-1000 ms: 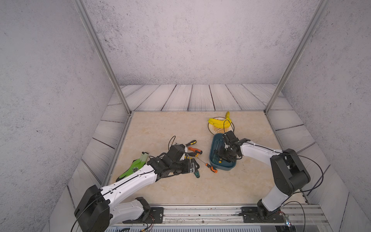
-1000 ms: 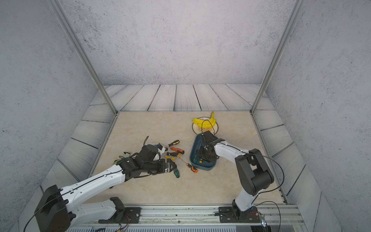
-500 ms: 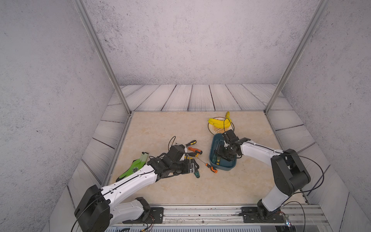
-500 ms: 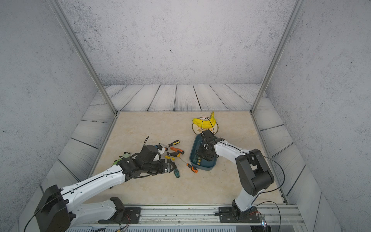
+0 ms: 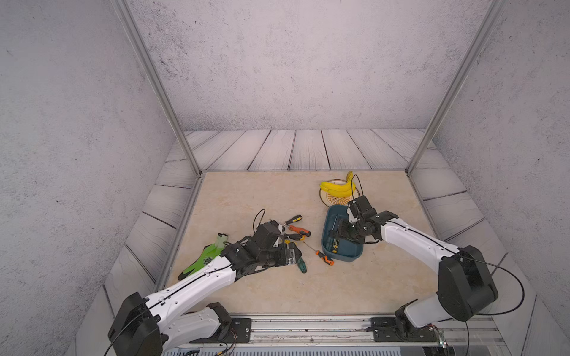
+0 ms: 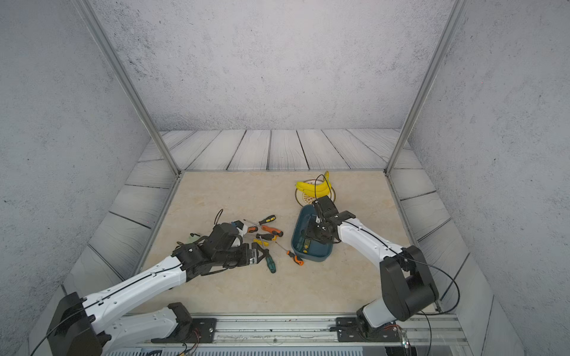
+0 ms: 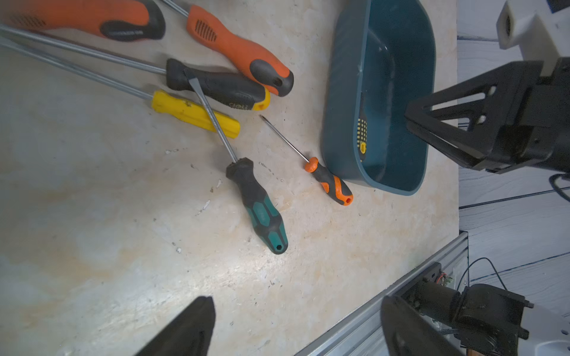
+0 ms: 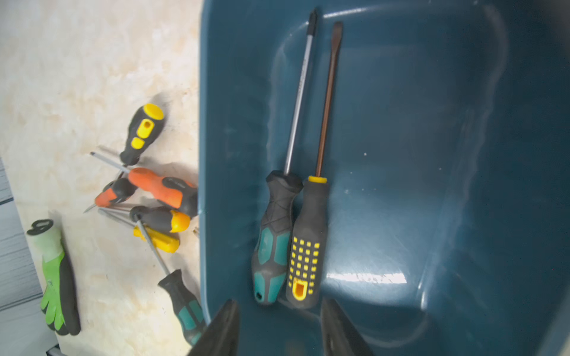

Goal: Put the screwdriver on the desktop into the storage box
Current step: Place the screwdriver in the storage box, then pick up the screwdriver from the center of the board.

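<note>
1. Already two screwdrivers lie touching in the storage box [image 8: 401, 185]: a teal-grip screwdriver [image 8: 273, 246] and a yellow-dotted screwdriver [image 8: 305, 246].
2. Left of the box, on the desktop [image 5: 277, 292], a small orange screwdriver [image 7: 331, 182] lies just beside its wall. A loose teal screwdriver [image 7: 259, 203] and a cluster of others [image 5: 297, 229] lie farther left.
3. Right gripper [image 8: 279, 301] hangs over the boxed handles, fingers parted, holding nothing.
4. Left gripper [image 7: 297, 300] hovers near the loose teal screwdriver, fingers spread wide, empty.
5. Beyond the box sits a plate [image 5: 330, 199] with bananas [image 5: 336, 187]; a green glove [image 5: 205, 259] lies far left.

Right jaws parted slightly over the storage box [image 8: 416, 148].
</note>
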### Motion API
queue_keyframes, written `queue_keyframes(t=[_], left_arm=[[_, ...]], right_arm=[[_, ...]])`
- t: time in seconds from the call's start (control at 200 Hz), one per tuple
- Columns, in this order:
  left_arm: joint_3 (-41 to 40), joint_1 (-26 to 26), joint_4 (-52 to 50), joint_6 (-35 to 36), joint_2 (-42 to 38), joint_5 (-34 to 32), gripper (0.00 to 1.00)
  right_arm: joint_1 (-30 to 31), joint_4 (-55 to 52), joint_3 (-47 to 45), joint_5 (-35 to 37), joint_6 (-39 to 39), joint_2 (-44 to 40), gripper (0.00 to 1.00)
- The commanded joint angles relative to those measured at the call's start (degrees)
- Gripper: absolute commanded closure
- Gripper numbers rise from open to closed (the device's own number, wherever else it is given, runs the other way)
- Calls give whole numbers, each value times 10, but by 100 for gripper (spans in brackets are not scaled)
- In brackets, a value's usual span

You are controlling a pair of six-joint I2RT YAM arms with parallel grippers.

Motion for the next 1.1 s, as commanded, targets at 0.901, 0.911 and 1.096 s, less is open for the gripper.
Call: queue_keyframes(t=[0.901, 0.911, 1.096], left_arm=[[-95, 144, -163, -31, -199, -29, 10], [-95, 145, -164, -31, -199, -29, 10], [-101, 164, -167, -29, -206, -17, 10]], right_arm=[[227, -87, 69, 3, -100, 22, 52], [229, -87, 71, 3, -100, 25, 52], [250, -87, 98, 9, -101, 76, 52]])
